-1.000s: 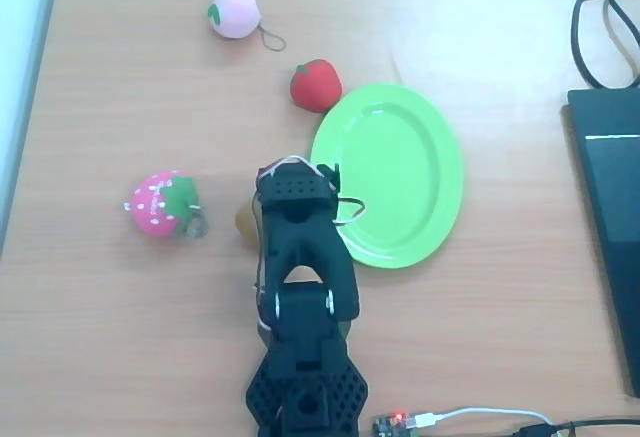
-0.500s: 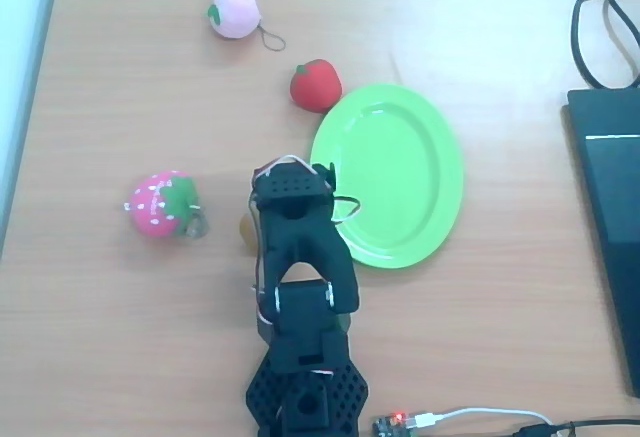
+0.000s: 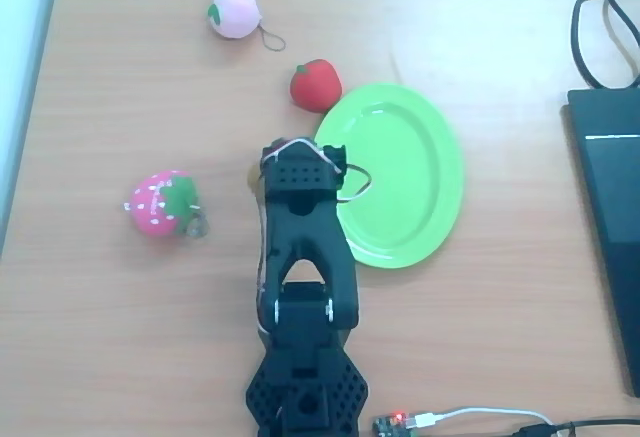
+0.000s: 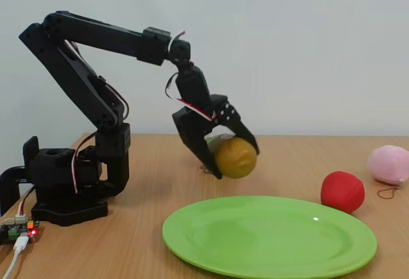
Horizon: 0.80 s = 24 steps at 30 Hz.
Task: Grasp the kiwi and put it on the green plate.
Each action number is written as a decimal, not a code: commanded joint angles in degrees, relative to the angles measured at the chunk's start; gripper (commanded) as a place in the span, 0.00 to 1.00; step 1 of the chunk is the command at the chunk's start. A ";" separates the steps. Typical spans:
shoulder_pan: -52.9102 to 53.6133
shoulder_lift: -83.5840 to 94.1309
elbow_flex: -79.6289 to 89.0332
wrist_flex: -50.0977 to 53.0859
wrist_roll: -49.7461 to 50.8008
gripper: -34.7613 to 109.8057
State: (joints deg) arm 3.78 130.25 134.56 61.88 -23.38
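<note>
In the fixed view the kiwi (image 4: 235, 156), a golden-brown egg-shaped toy fruit, hangs in the air with my gripper (image 4: 235, 165) shut on it. It is a little above the table, just behind the far edge of the green plate (image 4: 268, 237). From overhead, the black arm (image 3: 300, 227) reaches up the picture and its head covers the kiwi. The head sits at the left rim of the green plate (image 3: 405, 172), which holds nothing.
A red round fruit (image 3: 316, 85) (image 4: 342, 191) lies just off the plate's rim. A pale pink fruit with a cord (image 3: 235, 10) (image 4: 388, 164) lies further away. A pink strawberry (image 3: 160, 203) is left of the arm. A black device (image 3: 610, 207) and cables line the right edge.
The kiwi lay on the table left of the gripper head. The gripper has since closed on it, lifted it and moved up the overhead picture to the plate's left rim.
</note>
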 commanded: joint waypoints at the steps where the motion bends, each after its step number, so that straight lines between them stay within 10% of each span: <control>1: 3.87 0.44 -5.80 0.70 -0.09 0.43; 24: 22.68 -22.68 -16.35 -0.18 5.63 0.44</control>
State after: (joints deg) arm 25.49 108.63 120.85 61.44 -18.11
